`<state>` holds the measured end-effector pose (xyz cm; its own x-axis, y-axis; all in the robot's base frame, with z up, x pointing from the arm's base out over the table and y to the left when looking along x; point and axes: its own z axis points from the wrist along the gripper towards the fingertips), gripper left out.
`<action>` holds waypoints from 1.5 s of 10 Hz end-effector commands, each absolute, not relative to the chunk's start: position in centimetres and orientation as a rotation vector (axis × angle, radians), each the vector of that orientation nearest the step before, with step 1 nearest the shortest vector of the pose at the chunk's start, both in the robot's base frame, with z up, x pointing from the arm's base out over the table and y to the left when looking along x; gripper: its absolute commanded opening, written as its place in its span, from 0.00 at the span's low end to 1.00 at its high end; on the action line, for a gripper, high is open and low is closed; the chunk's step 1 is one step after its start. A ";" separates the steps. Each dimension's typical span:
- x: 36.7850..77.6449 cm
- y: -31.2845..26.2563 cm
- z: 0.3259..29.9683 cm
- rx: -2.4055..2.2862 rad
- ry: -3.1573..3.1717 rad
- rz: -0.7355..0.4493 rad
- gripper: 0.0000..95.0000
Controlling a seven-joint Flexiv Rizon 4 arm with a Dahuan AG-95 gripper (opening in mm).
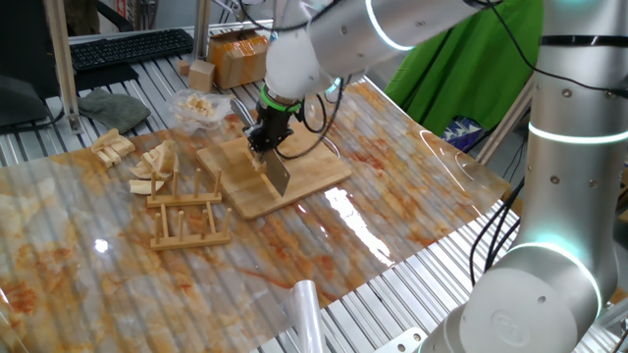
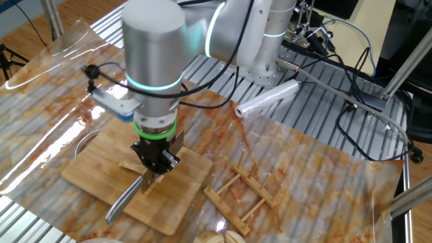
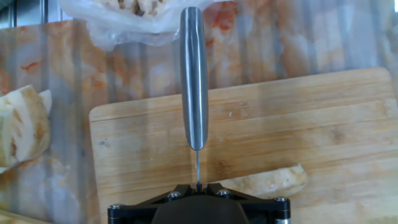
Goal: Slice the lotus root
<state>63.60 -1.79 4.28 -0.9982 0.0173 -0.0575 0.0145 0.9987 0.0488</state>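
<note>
Gripper (image 3: 198,186) clamped on knife (image 3: 193,74), blade over slim cut piece of lotus root (image 3: 267,182) on board (image 3: 311,124); cut pieces on table, cutting already begun.

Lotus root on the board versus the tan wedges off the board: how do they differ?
The lotus root is one slim pale piece lying on the board beside the knife; the wedges are several pieces piled on the table.
The wedges look chunkier and bigger than the lotus root.
The lotus root sits right under the gripper; the wedges lie well away from it.
Both are pale beige.
</note>
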 end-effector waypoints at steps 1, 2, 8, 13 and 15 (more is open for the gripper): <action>63.1 -1.7 6.1 0.015 3.124 0.067 0.00; 63.0 -1.6 6.5 0.018 3.125 0.058 0.00; 62.8 -1.6 6.2 0.023 3.110 0.054 0.00; 64.1 -1.3 5.6 0.030 3.099 0.063 0.00; 63.8 -1.4 5.3 0.043 3.076 0.062 0.00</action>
<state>64.26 -1.24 5.00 -0.9982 0.0264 -0.0543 0.0236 0.9984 0.0519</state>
